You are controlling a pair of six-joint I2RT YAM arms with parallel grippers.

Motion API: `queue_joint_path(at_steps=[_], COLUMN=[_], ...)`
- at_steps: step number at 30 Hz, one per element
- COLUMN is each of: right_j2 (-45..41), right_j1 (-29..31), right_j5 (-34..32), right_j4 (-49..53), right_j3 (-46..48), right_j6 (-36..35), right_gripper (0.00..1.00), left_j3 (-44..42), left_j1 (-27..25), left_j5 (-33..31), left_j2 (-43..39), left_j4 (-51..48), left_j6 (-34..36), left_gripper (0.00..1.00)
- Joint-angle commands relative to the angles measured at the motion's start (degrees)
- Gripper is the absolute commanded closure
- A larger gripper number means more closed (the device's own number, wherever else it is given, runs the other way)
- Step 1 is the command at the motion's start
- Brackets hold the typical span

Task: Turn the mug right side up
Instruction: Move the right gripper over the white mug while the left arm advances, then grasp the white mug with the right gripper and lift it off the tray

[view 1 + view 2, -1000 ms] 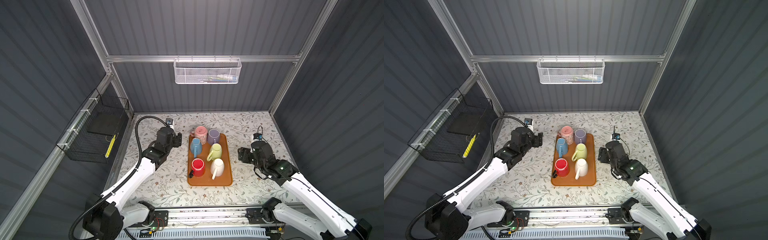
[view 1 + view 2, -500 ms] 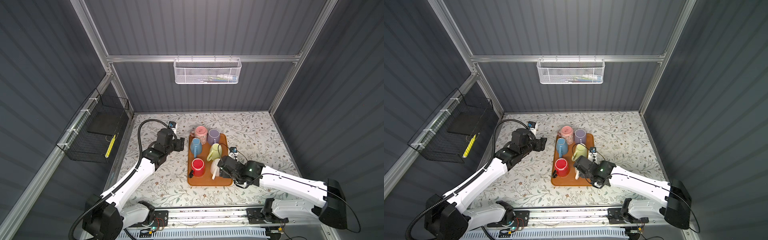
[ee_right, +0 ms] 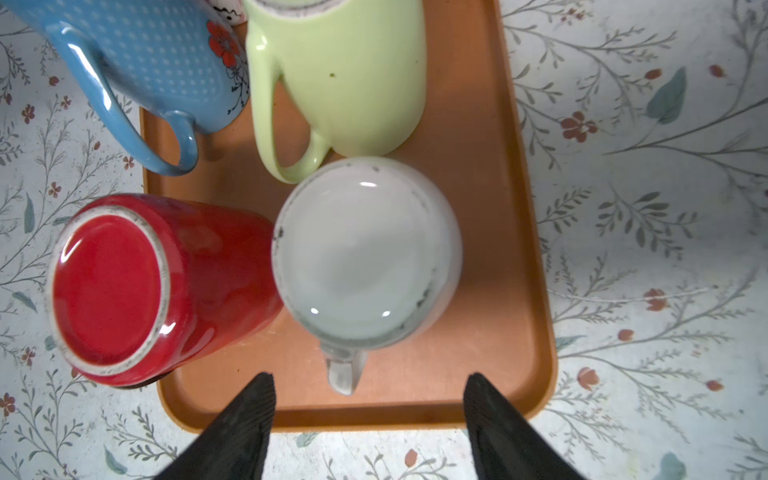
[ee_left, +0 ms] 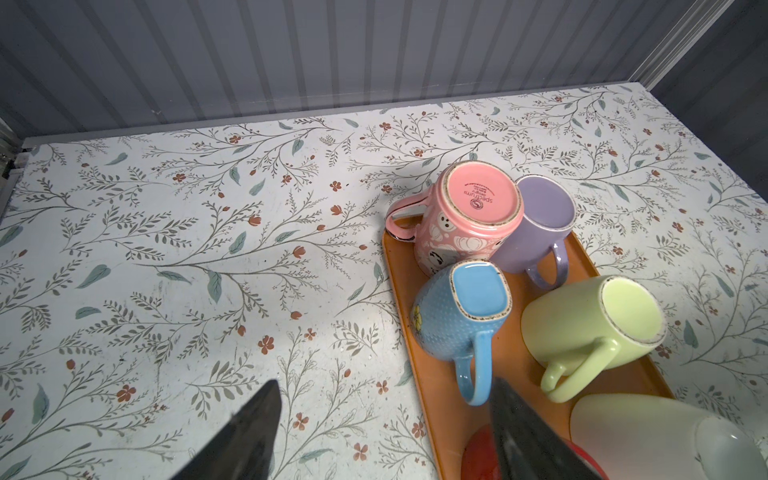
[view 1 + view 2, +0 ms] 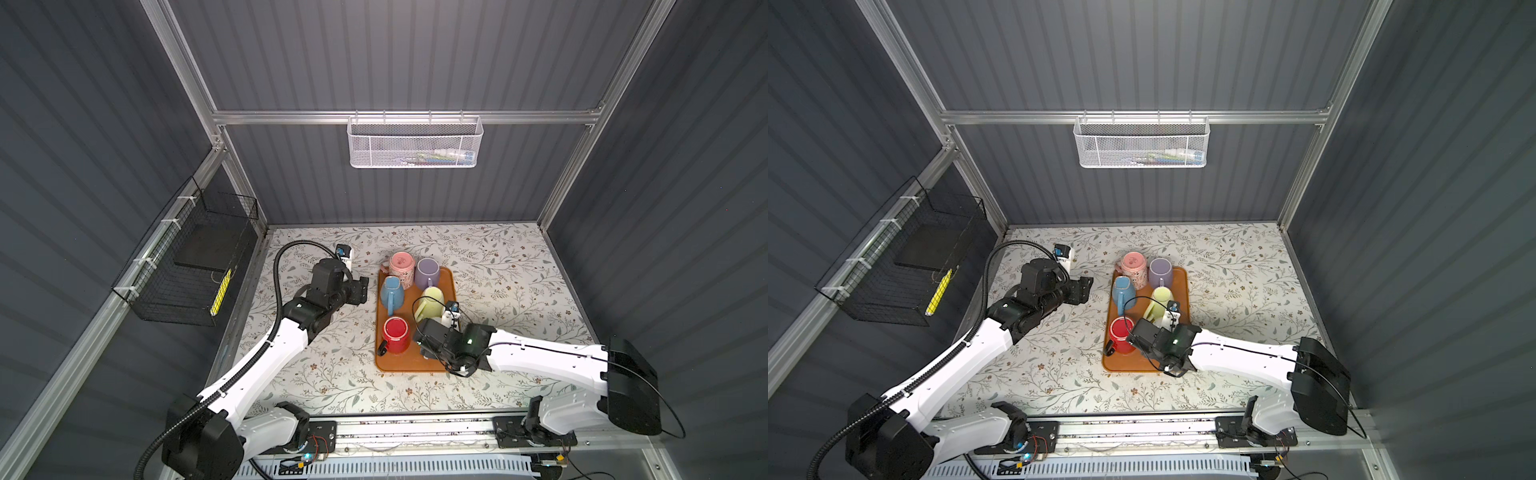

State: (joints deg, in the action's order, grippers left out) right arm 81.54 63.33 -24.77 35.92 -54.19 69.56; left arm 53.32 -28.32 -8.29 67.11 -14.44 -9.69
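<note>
White mug stands upside down on the orange tray, in the corner nearest to the right arm's base. Going from the left: the left jaws are released and hold nothing, over the bench beside the tray. Next is the red mug, inverted too, close beside the white one. The right jaws are spread and empty, and the mug's handle points toward the gap between them. I judge it to be glazed ceramic: stiff, rather heavy, slippery and breakable. A hold across the body seems best to me, though the neighbours leave little room.
</note>
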Motion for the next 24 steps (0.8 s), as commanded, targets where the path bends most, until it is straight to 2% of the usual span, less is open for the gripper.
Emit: queue_joint_path(at_steps=[1,14,19,22,24], right_j2=[1.4,3.1,2.3,-0.3,-3.2], right_j1=[0.3,-2.9,-3.3,-4.1,-5.1], right_j5=[1.0,2.0,-0.1,0.1,3.6], right_j4=[-0.1,5.0,9.7,9.0,4.7], right_j3=[-1.2,0.8,0.7,2.7,4.9], right_j6=[0.9,-1.8,-3.7,-8.7,-16.9], right_gripper=[0.29,0.41,0.43,0.44,0.44], left_j3=[-0.6,-1.2,-1.1,-0.9,-1.1], left_j1=[0.1,0.1,0.1,0.1,0.1], left_j5=[-0.1,-0.5,-0.4,-0.7,-0.7], left_j2=[-1.2,-0.7,-0.5,-0.1,-0.1], left_j4=[-1.4,-0.6,-0.7,-0.9,-0.8], left_j6=[-0.5,-0.5,-0.5,-0.5,-0.6], left_gripper=[0.21,0.21,0.21,0.21,0.21])
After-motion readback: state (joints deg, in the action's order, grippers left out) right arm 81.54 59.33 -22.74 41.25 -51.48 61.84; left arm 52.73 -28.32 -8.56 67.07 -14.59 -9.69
